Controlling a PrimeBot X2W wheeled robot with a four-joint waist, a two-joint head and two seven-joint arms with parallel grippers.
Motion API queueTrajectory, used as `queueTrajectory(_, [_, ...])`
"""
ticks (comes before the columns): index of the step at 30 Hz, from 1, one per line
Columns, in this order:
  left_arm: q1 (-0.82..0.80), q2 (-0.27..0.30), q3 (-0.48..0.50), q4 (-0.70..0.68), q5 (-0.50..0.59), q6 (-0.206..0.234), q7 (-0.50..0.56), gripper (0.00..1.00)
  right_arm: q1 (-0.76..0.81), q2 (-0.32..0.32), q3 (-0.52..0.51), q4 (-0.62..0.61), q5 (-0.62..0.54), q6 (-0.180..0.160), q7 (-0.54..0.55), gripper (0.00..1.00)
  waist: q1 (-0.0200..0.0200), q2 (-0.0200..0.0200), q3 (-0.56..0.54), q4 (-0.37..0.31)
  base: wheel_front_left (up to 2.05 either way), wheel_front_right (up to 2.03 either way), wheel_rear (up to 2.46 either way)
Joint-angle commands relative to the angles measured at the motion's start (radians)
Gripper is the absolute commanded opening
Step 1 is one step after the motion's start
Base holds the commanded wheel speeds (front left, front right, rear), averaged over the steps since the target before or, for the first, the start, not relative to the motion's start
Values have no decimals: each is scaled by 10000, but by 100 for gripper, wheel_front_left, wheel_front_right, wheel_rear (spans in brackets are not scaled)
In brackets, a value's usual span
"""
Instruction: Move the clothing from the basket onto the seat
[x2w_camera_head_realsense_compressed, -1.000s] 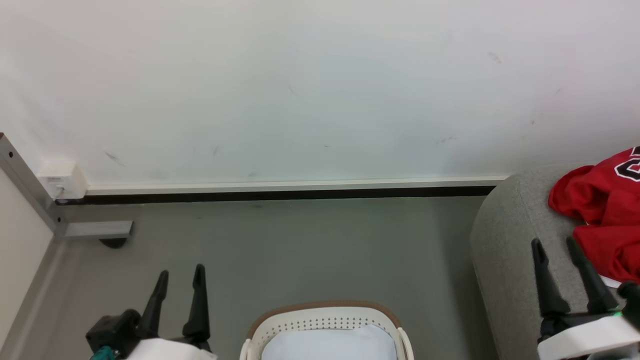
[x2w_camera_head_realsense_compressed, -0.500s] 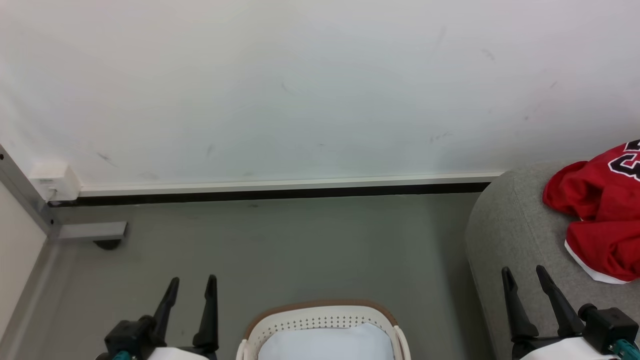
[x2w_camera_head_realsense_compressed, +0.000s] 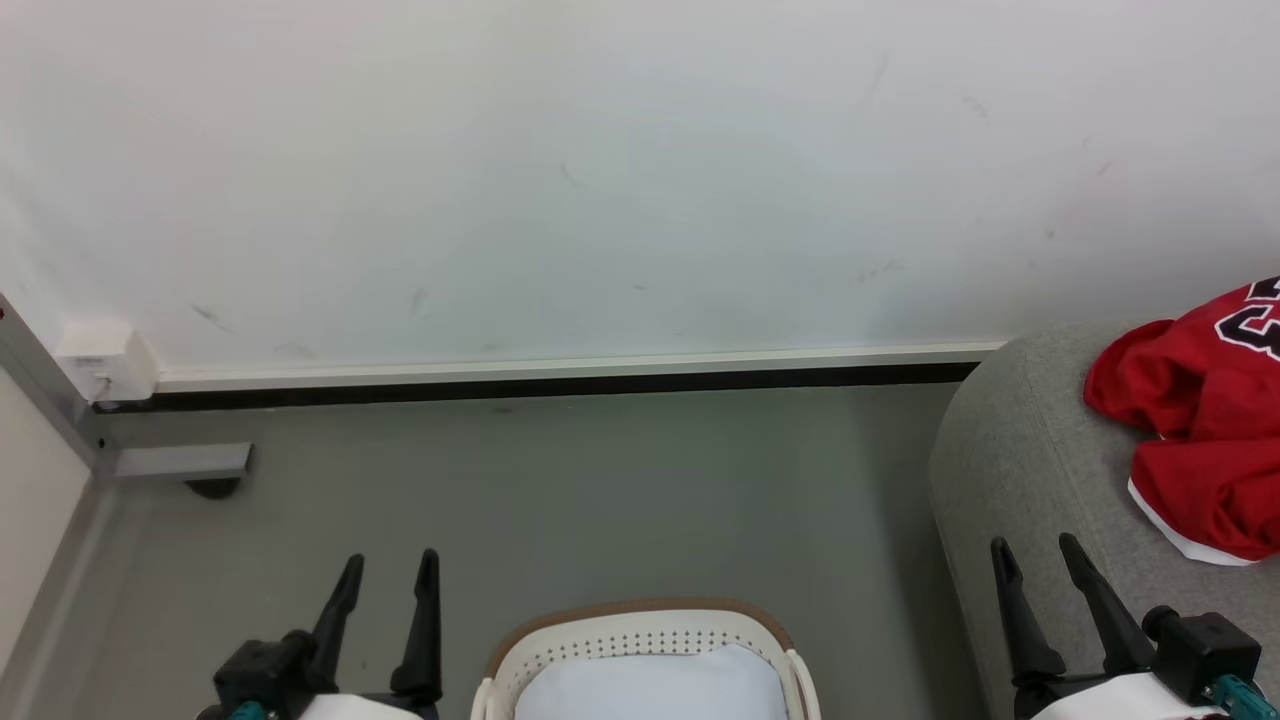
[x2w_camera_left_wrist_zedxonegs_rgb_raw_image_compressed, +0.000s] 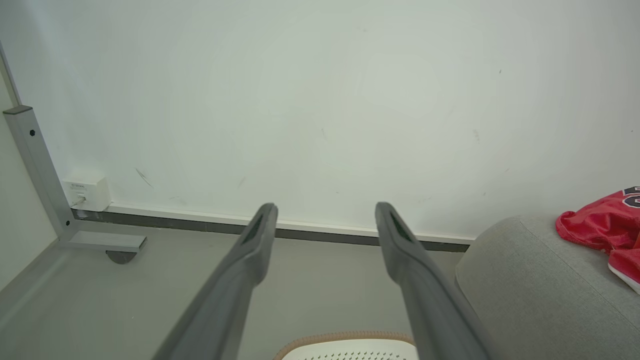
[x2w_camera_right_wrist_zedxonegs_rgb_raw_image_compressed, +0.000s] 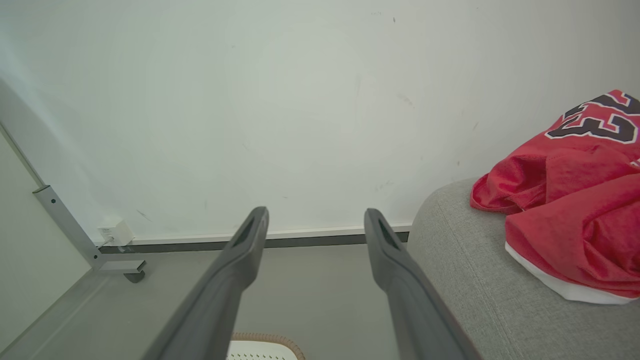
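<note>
The red clothing (x2w_camera_head_realsense_compressed: 1205, 420) lies crumpled on the grey seat (x2w_camera_head_realsense_compressed: 1010, 470) at the right edge, a black-and-white numeral showing on top; the same clothing (x2w_camera_right_wrist_zedxonegs_rgb_raw_image_compressed: 570, 200) lies on the seat (x2w_camera_right_wrist_zedxonegs_rgb_raw_image_compressed: 465, 270) in the right wrist view. The clothing (x2w_camera_left_wrist_zedxonegs_rgb_raw_image_compressed: 605, 227) and seat (x2w_camera_left_wrist_zedxonegs_rgb_raw_image_compressed: 520, 280) also appear at the right of the left wrist view. The cream basket (x2w_camera_head_realsense_compressed: 640, 640) with its brown rim stands at the bottom centre, a pale blue-white surface inside it. My left gripper (x2w_camera_head_realsense_compressed: 392, 565) stands open to the left of the basket. My right gripper (x2w_camera_head_realsense_compressed: 1035, 552) stands open over the seat's near-left part, apart from the clothing.
A white wall with a skirting strip (x2w_camera_head_realsense_compressed: 560, 365) runs across the back. A metal frame leg with a foot and castor (x2w_camera_head_realsense_compressed: 180, 465) and a small white box (x2w_camera_head_realsense_compressed: 105, 360) stand at the far left. Grey floor (x2w_camera_head_realsense_compressed: 600, 500) lies between basket and wall.
My right gripper has drawn down and left, away from the red clothing, which stays on the seat. The left gripper has shifted slightly lower and to the right. The head view also shifted a little.
</note>
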Motion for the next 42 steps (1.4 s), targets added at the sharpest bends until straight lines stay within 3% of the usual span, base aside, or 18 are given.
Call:
queueTrajectory(1, [11,22,7,15,-125,48,1,100,-139,-69,15,20,57,-23,-27,100,0,0,0,-16,0,0,0])
queueTrajectory(5, [47,23,-5,91,-151,11,1,100,-114,-77,31,-17,103,-23,-27,100,0,0,-3,-54,0,0,0])
queueTrajectory(6, [5,-4,-25,79,-13,29,2,0,-3,0,46,10,40,0,2,0,0,0,-3,-56,0,0,0])
queueTrajectory(13, [2,-30,109,364,-667,2,257,0,169,111,-77,89,613,-1,213,0,0,0,3,-47,0,0,0])
queueTrajectory(42, [-141,-10,644,104,-5453,-197,1489,0,224,372,-1078,-485,4626,-5,1488,0,0,0,54,35,0,0,0])
